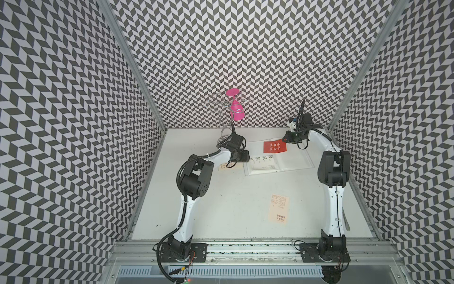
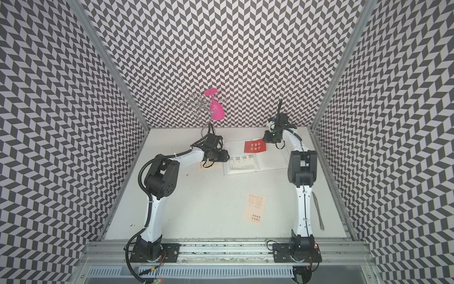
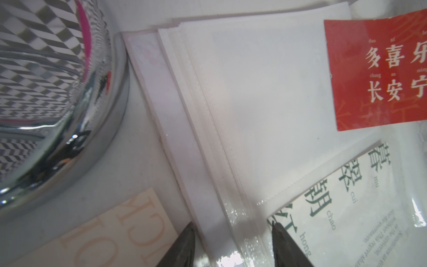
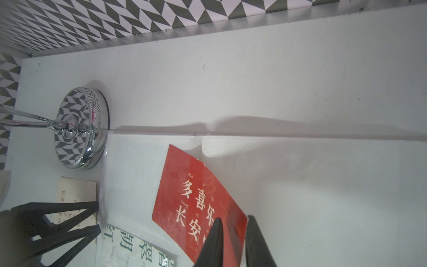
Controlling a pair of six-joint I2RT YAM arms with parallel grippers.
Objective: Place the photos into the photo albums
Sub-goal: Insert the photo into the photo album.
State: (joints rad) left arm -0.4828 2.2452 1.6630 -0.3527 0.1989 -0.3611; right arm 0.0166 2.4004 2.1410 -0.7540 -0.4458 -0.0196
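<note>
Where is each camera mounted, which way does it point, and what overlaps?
Top views: stereo head above the near edge, looking down toward the back wall; left arm and right arm whole, album between them.
Left wrist: on the left arm, looking along the left gripper at the album's edge and stand base.
Right wrist: on the right arm, looking past the right gripper across the red card.
Shared: both wrist views show the red card and stand base.

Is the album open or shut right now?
Open: the photo album lies spread flat, its sleeve pages facing up, with the red card over them.
</note>
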